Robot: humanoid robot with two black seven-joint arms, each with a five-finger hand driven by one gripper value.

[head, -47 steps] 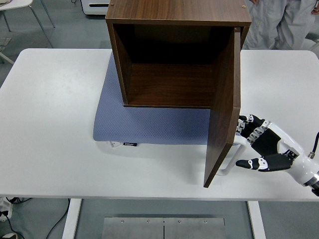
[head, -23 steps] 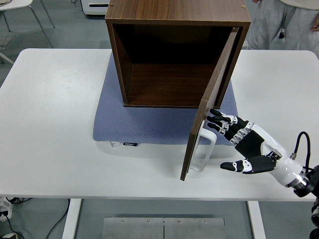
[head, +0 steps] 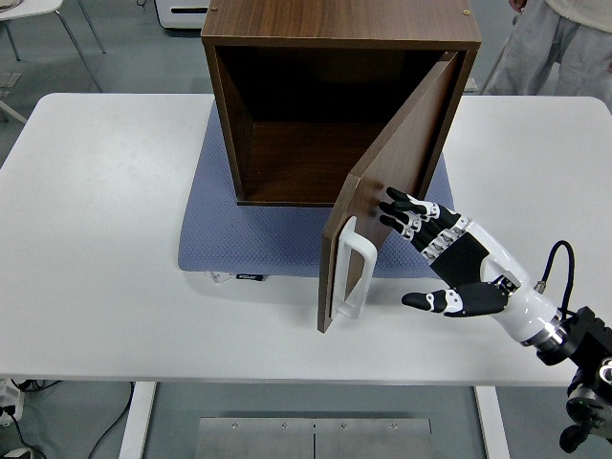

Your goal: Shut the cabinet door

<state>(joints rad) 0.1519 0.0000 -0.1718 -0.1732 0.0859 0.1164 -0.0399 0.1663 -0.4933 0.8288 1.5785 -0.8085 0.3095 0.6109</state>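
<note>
A dark brown wooden cabinet point(head: 340, 24) stands on a blue-grey mat point(head: 258, 239) at the table's back middle, its inside empty. Its door point(head: 387, 182), hinged on the right, stands about half open and swings out towards me. A white handle point(head: 348, 281) sits near the door's free edge. My right hand point(head: 435, 253) is open, fingers spread flat, with the fingertips point(head: 394, 206) against the door's outer face to the right of the handle. My left hand is out of view.
The white table point(head: 96, 239) reaches to both sides of the mat. A person in light clothes point(head: 559, 43) stands behind the table's far right corner. A white chair point(head: 38, 14) stands at the far left.
My right hand has moved left and forward, pushing the door. The door has swung left from nearly fully open to about half open.
</note>
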